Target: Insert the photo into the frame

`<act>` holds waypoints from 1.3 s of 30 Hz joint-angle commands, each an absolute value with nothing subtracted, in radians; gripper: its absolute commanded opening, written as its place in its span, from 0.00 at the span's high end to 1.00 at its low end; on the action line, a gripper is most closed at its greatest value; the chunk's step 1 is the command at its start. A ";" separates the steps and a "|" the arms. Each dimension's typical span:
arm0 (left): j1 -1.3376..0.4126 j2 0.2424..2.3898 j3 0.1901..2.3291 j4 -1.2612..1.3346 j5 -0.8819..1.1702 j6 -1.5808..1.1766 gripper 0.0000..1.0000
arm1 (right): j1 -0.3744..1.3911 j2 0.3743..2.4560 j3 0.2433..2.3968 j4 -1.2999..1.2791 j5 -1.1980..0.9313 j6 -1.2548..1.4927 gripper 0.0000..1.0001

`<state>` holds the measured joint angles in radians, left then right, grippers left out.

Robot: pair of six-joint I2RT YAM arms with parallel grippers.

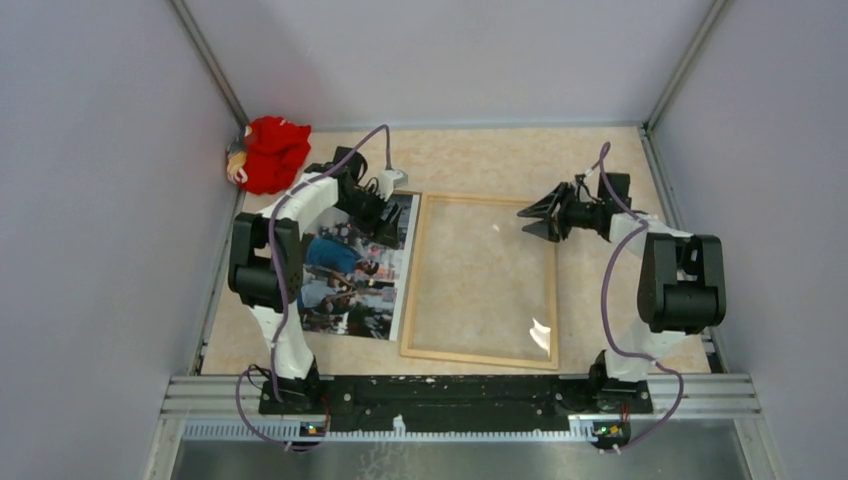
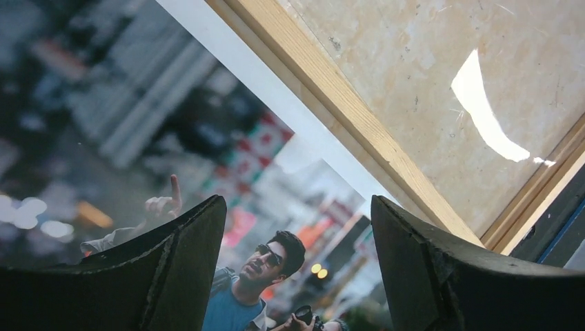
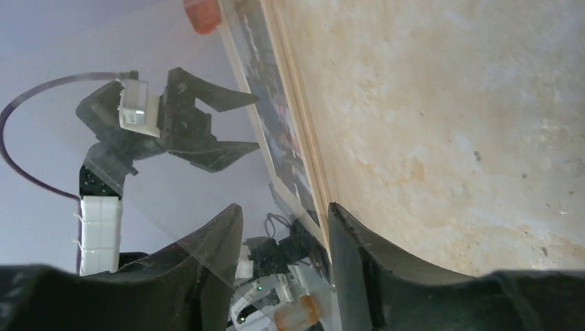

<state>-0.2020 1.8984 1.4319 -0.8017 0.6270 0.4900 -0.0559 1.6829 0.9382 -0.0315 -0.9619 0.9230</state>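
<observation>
photo [image 1: 350, 290]: glossy crowd print, white border, face up; lies along left rail of frame [image 1: 478, 357]
left tool [image 2: 298, 201]: spread wide above it; empty
right tool [image 3: 284, 207]: partly open; empty

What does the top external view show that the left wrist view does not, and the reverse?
Only the top external view: a red soft object in the far left corner, the right gripper, jaws apart, by the far right corner of the thin light-wood frame with its clear pane, and that frame's whole outline. Only the left wrist view: detail in the large glossy photo: a man in sunglasses and blue shirt, a raised pointing hand. Both: the photo and frame lying side by side, and the open left gripper above the photo.
</observation>
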 commanded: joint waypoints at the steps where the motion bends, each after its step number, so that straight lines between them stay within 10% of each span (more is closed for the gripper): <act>1: -0.202 1.904 1.420 -0.761 0.623 0.480 0.17 | -0.063 1.650 0.864 -0.006 -0.964 0.865 0.49; 18: -0.232 1.914 1.413 -0.753 0.601 0.480 0.19 | -0.063 1.389 0.584 -0.155 -0.843 0.714 0.42; 39: -0.274 1.939 1.428 -0.756 0.581 0.464 0.22 | 0.021 1.363 0.639 -0.121 -0.799 0.688 1.00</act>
